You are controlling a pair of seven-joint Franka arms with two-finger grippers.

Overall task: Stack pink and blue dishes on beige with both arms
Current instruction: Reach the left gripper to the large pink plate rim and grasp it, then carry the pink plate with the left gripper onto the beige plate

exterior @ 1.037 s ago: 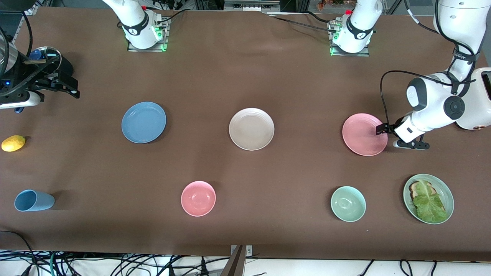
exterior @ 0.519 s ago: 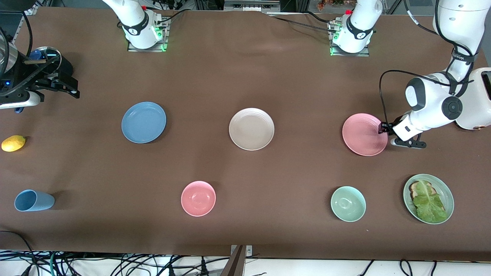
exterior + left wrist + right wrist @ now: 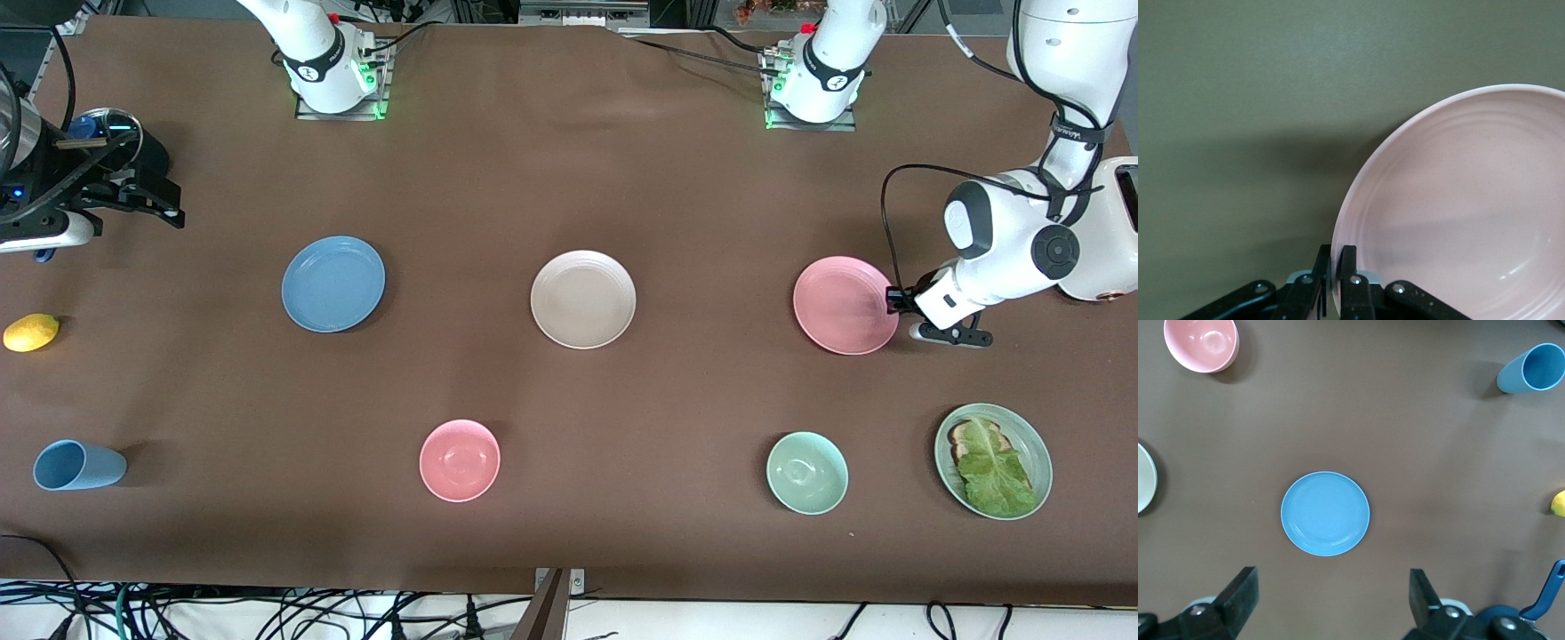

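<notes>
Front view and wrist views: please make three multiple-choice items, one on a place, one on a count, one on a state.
1. Which plate lies between the other two flat plates?
A. beige plate
B. blue plate
C. pink plate

2. How many small bowls are on the table?
A. one
B. two
C. four

3. What is the left gripper doing?
A. hanging open over the blue plate
B. holding the cup
C. shut on the pink plate's rim

Key: 1 A, the beige plate sits between the blue plate and the pink plate. 2 B, pink bowl and green bowl. 3 C, the left gripper pinches the rim.
</notes>
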